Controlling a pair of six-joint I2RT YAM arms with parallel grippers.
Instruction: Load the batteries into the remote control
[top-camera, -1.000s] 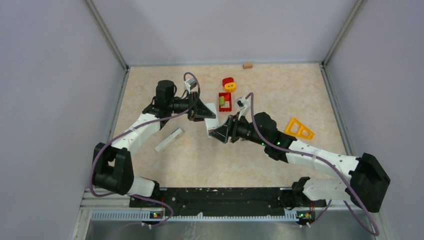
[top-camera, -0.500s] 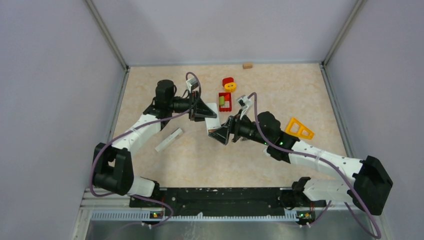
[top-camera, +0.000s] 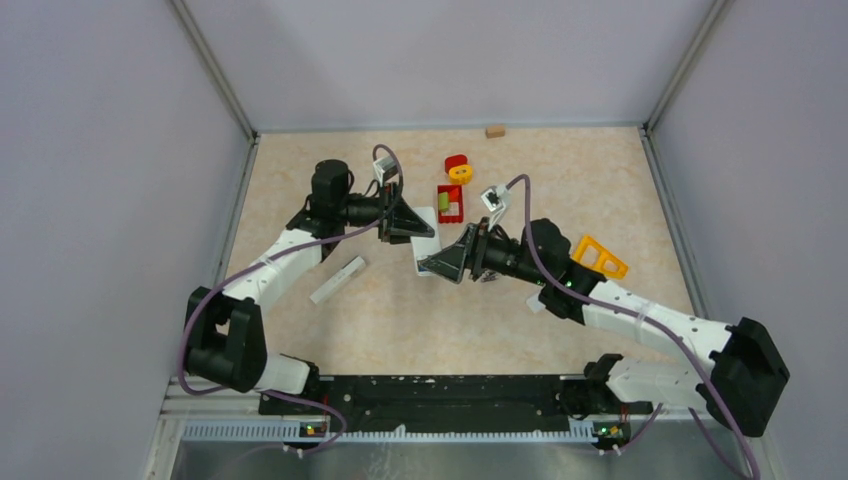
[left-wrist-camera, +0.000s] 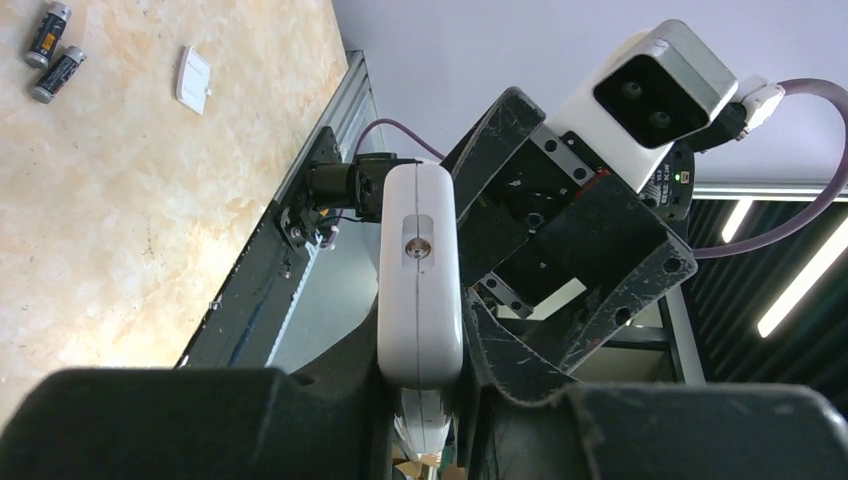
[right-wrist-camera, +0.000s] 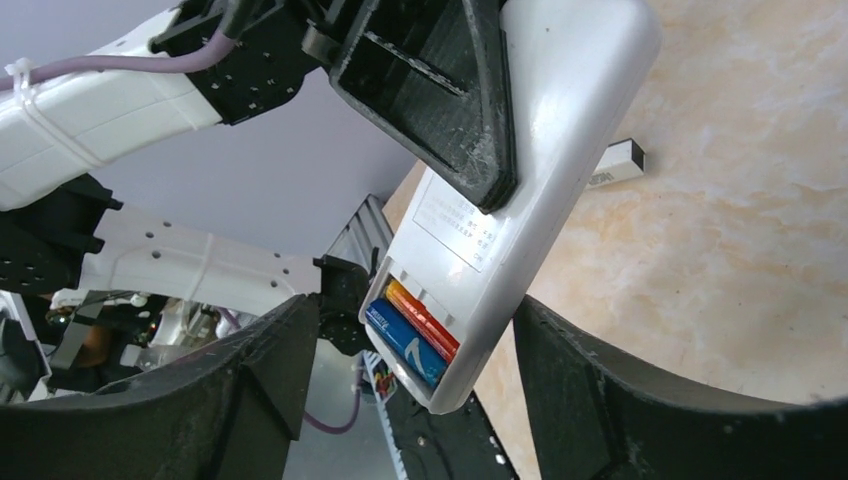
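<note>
My left gripper (top-camera: 405, 222) is shut on a white remote control (top-camera: 426, 240) and holds it above the table; in the left wrist view the remote (left-wrist-camera: 420, 270) sits edge-on between the jaws (left-wrist-camera: 420, 375). In the right wrist view the remote's (right-wrist-camera: 530, 190) battery bay is uncovered, with a blue battery (right-wrist-camera: 405, 346) and a reddish-orange battery (right-wrist-camera: 426, 318) lying side by side in it. My right gripper (right-wrist-camera: 410, 400) is open, its fingers (right-wrist-camera: 640, 400) apart on either side of the remote's lower end, not touching it. Two dark batteries (left-wrist-camera: 47, 35) lie on the table.
A second long white piece (top-camera: 338, 279) lies left of the remote. A small white flat piece (left-wrist-camera: 193, 79) lies near the loose batteries. A red tray (top-camera: 449, 204), a red-and-yellow ring (top-camera: 458, 168), a tan block (top-camera: 494, 130) and an orange triangle (top-camera: 598, 256) stand further back and right.
My right arm has risen a little, and its wrist has turned, with the open gripper staying at the remote's lower end. The left arm and the remote have hardly moved.
</note>
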